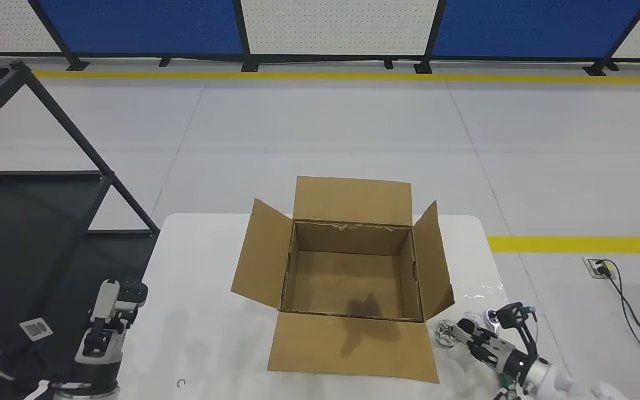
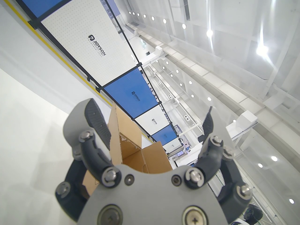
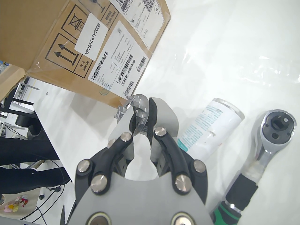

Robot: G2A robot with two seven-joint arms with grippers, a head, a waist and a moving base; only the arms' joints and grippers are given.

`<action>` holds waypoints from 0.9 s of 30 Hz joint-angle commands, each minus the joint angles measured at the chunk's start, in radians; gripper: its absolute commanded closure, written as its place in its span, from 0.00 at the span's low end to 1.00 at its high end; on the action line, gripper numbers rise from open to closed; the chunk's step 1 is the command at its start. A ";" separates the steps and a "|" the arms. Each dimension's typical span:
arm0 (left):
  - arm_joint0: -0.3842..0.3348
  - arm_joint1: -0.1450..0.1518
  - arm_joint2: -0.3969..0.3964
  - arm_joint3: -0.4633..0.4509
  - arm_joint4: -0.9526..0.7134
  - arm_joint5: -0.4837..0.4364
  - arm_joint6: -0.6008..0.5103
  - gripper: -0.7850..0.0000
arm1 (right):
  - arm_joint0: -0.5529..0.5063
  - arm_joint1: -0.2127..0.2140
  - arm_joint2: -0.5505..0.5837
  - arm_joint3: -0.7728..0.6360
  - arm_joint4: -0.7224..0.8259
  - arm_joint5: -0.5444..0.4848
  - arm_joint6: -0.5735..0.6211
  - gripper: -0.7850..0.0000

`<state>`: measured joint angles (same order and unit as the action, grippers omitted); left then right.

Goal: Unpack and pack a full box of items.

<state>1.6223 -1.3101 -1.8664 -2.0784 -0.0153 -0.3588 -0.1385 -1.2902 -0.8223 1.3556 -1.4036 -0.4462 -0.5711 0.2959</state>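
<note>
Box (image 1: pixel 350 285) open-topped, flaps (image 1: pixel 352 347) splayed; bottle (image 3: pixel 211 127), ratchet (image 3: pixel 269 139) crowd its right side.

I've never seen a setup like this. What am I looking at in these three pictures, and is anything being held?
This is a two-armed robot at a white table. The wide picture looks down from a camera above its arms; the other two come from a camera on each wrist. An open cardboard box stands mid-table, its inside bare. The left claw is open, holds nothing and points upward. The right claw is shut and empty, near a small metal part beside the box. On the table next to it lie a white bottle and a ratchet wrench.
</note>
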 commanded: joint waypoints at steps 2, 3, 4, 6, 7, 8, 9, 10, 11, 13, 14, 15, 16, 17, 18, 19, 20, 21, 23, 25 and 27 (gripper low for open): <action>0.000 0.000 0.000 0.000 0.000 0.000 0.000 0.00 | 0.005 -0.003 -0.002 0.009 -0.002 0.003 -0.002 0.55; 0.000 0.000 0.000 0.000 0.000 0.000 0.000 0.00 | 0.005 -0.004 -0.001 0.012 -0.003 0.001 -0.003 0.54; 0.000 0.000 0.000 0.000 0.000 0.000 0.000 0.00 | 0.005 -0.005 -0.001 0.013 -0.005 0.000 -0.003 0.53; 0.000 0.000 0.000 0.000 0.000 0.000 0.000 0.00 | 0.004 -0.006 0.002 0.016 -0.007 -0.003 -0.003 0.53; 0.000 0.000 0.000 0.000 0.000 0.000 0.000 0.00 | 0.003 -0.007 0.003 0.017 -0.008 -0.004 -0.002 0.52; 0.000 0.000 0.000 0.000 0.000 0.000 0.000 0.00 | 0.002 -0.008 0.004 0.018 -0.008 -0.004 -0.002 0.52; 0.000 0.000 0.000 0.000 0.000 0.000 0.000 0.00 | 0.000 -0.008 0.005 0.018 -0.007 -0.005 -0.002 0.52; 0.000 0.000 0.000 0.000 0.000 0.000 0.000 0.00 | -0.002 -0.009 0.007 0.018 -0.006 -0.006 -0.003 0.51; 0.000 0.000 0.000 0.000 0.000 0.000 0.000 0.00 | -0.005 -0.009 0.010 0.016 -0.002 -0.009 -0.004 0.51; 0.000 0.000 0.000 0.000 0.000 0.000 0.000 0.00 | -0.014 -0.009 0.022 0.011 0.004 -0.020 -0.011 0.46; 0.000 0.000 0.000 0.000 0.000 0.000 0.000 0.00 | -0.022 -0.008 0.031 0.005 0.012 -0.031 -0.017 0.40; 0.000 0.000 0.000 0.000 0.000 0.000 0.000 0.00 | -0.032 -0.007 0.042 -0.002 0.021 -0.044 -0.022 0.37; 0.000 0.000 0.000 0.000 0.000 0.000 0.000 0.00 | -0.045 -0.006 0.055 -0.012 0.033 -0.063 -0.027 0.35; 0.000 0.000 0.000 0.000 0.000 0.000 0.000 0.00 | -0.059 -0.004 0.069 -0.022 0.048 -0.083 -0.027 0.34; 0.000 0.000 0.000 0.000 0.000 0.000 0.000 0.00 | -0.073 -0.001 0.087 -0.034 0.058 -0.100 -0.027 0.33; 0.000 0.000 0.000 0.000 0.000 0.000 0.000 0.00 | -0.089 0.001 0.104 -0.048 0.067 -0.114 -0.028 0.33; 0.000 0.000 0.000 0.000 0.000 0.000 0.000 0.00 | -0.105 0.003 0.122 -0.064 0.074 -0.125 -0.030 0.32; 0.000 0.000 0.000 0.000 0.000 0.000 0.000 0.00 | -0.123 0.005 0.140 -0.080 0.077 -0.133 -0.031 0.31; 0.000 0.000 0.000 0.000 0.000 0.000 0.000 0.00 | -0.158 0.009 0.174 -0.117 0.085 -0.143 -0.036 0.31; 0.000 0.000 0.000 0.000 0.000 0.000 0.000 0.00 | -0.193 0.012 0.209 -0.151 0.089 -0.153 -0.040 0.28; 0.000 0.000 0.000 0.000 0.000 0.000 0.000 0.00 | -0.223 0.015 0.243 -0.182 0.088 -0.163 -0.041 0.15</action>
<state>1.6223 -1.3101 -1.8664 -2.0784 -0.0153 -0.3588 -0.1385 -1.5005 -0.8087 1.5819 -1.5724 -0.3572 -0.7302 0.2553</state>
